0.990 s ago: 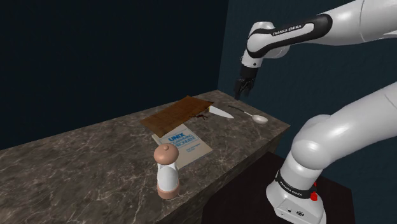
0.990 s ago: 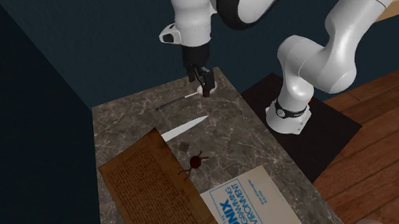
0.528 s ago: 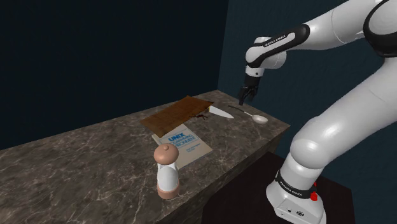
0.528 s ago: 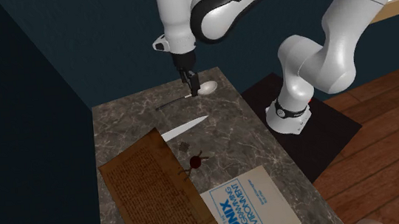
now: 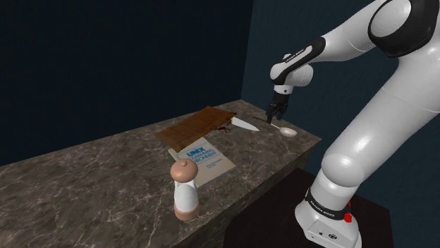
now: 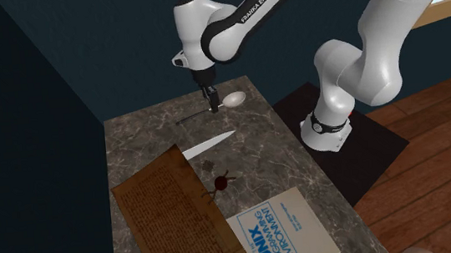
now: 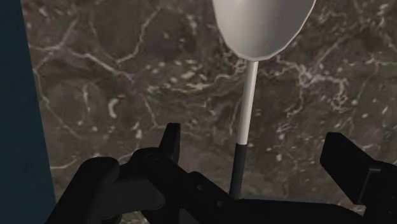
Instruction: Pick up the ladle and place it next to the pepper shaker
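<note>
The ladle (image 5: 285, 130) lies at the far end of the dark marble counter (image 5: 106, 162), white bowl toward the stand, thin handle turning dark at its other end. In the second exterior view the ladle (image 6: 233, 100) lies near the counter's far edge. My gripper (image 5: 271, 115) (image 6: 211, 108) hangs low over the handle, just behind the bowl. In the wrist view the gripper (image 7: 257, 153) is open; its fingers (image 7: 170, 143) stand on either side of the ladle handle (image 7: 249, 95) without touching it. The pepper shaker (image 5: 185, 189), white with a tan top, stands upright near the counter's front edge.
A knife (image 5: 243, 125) (image 6: 209, 145) lies just beside the ladle, next to a brown board (image 5: 196, 127) (image 6: 168, 206). A blue and white book (image 5: 202, 159) (image 6: 281, 230) lies between the board and the shaker. Dark walls close the counter's far sides.
The arm has brought the gripper down and a little toward the ladle's handle, from well above the counter to just over it. The fingers stayed open. Nothing on the counter moved.
</note>
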Controlling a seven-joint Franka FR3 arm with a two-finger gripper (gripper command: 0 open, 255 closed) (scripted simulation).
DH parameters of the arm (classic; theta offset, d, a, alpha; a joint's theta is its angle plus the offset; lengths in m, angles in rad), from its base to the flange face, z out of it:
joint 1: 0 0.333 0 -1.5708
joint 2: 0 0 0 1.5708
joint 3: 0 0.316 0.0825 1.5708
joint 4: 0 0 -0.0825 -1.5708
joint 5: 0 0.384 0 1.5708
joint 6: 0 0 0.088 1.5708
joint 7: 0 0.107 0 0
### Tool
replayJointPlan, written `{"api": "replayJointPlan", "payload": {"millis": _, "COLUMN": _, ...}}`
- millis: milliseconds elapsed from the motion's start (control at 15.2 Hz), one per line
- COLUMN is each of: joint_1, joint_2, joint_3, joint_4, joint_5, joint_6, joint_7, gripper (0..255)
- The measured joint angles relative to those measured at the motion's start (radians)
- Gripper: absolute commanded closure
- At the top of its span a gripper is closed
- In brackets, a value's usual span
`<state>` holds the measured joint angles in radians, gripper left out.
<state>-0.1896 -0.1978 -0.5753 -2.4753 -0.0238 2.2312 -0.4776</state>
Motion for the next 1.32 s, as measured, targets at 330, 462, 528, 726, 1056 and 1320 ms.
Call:
{"api": "replayJointPlan", "payload": {"millis": 330, "joint_1": 0.008, "joint_2": 0.041, "joint_3": -0.009, "joint_4": -0.028, "joint_5": 0.026, "joint_6": 0.063, "joint_7": -0.022, "gripper": 0}}
{"api": "replayJointPlan", "payload": {"millis": 462, "joint_1": 0.009, "joint_2": 0.045, "joint_3": -0.01, "joint_4": -0.029, "joint_5": 0.029, "joint_6": 0.068, "joint_7": -0.024, "gripper": 0}}
{"api": "replayJointPlan", "payload": {"millis": 528, "joint_1": 0.009, "joint_2": 0.046, "joint_3": -0.01, "joint_4": -0.03, "joint_5": 0.029, "joint_6": 0.069, "joint_7": -0.024, "gripper": 0}}
{"api": "replayJointPlan", "payload": {"millis": 726, "joint_1": 0.009, "joint_2": 0.046, "joint_3": -0.01, "joint_4": -0.03, "joint_5": 0.029, "joint_6": 0.07, "joint_7": -0.024, "gripper": 255}}
{"api": "replayJointPlan", "payload": {"millis": 1056, "joint_1": 0.009, "joint_2": 0.046, "joint_3": -0.01, "joint_4": -0.03, "joint_5": 0.029, "joint_6": 0.07, "joint_7": -0.024, "gripper": 255}}
{"api": "replayJointPlan", "payload": {"millis": 1320, "joint_1": 0.009, "joint_2": 0.046, "joint_3": -0.01, "joint_4": -0.03, "joint_5": 0.029, "joint_6": 0.07, "joint_7": -0.024, "gripper": 255}}
